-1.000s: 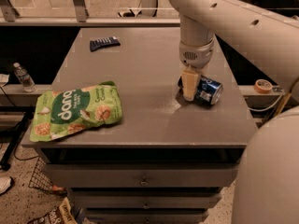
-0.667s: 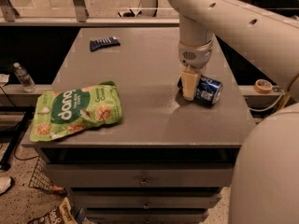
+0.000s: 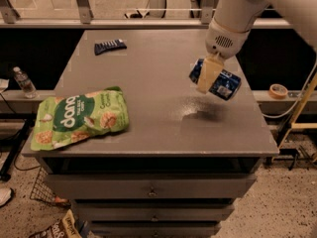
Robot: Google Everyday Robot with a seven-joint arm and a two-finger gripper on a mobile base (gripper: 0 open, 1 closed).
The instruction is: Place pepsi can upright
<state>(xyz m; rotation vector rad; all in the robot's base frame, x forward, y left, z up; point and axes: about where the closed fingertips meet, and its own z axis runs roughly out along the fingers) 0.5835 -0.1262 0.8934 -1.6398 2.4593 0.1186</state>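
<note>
The pepsi can (image 3: 221, 83) is dark blue with white lettering. It hangs on its side, tilted, above the right part of the grey table (image 3: 148, 68). My gripper (image 3: 208, 76) is shut on the pepsi can near its middle and holds it clear of the tabletop. A shadow of the can lies on the table just below it. The cream-coloured fingers (image 3: 208, 76) cover part of the can's side.
A large green snack bag (image 3: 79, 119) lies at the table's front left. A small dark flat object (image 3: 110, 46) lies at the back left. A water bottle (image 3: 24, 82) stands on the ledge to the left. A tape roll (image 3: 278, 90) lies on the right ledge.
The can lay on the tabletop with the gripper on it; now the gripper has lifted it off the table. The camera view has not changed.
</note>
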